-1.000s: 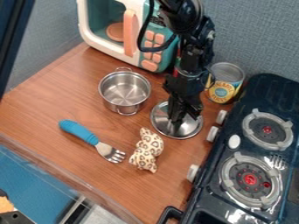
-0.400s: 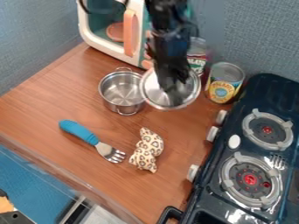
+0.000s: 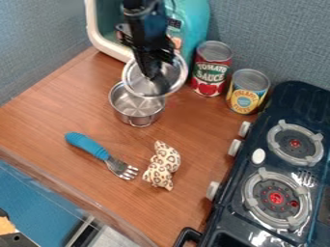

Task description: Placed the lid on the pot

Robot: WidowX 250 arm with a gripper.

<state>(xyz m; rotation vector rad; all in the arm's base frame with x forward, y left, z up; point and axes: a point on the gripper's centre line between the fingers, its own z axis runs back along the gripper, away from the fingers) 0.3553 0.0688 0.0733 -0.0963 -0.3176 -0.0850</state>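
The black gripper (image 3: pixel 156 76) hangs at the upper middle, shut on the lid's knob. The round lid (image 3: pixel 172 77), made of shiny metal, is held tilted above the back right part of the pot. Below it the small steel pot (image 3: pixel 136 117) stands upright on the wooden counter, its front handle and inner wall showing. The lid covers part of the pot's back right rim from view. Whether lid and rim touch, I cannot tell.
Behind stands a toy microwave (image 3: pixel 197 24). Right of the lid are a red can (image 3: pixel 211 70) and a yellow can (image 3: pixel 247 91). A blue-handled fork (image 3: pixel 97 150) and a leopard-print toy (image 3: pixel 162 165) lie in front; the toy stove (image 3: pixel 277 169) is at right.
The lid was down on the counter right of the pot. Gripper and lid have risen and moved left over the pot, uncovering the red can. The pot has not moved.
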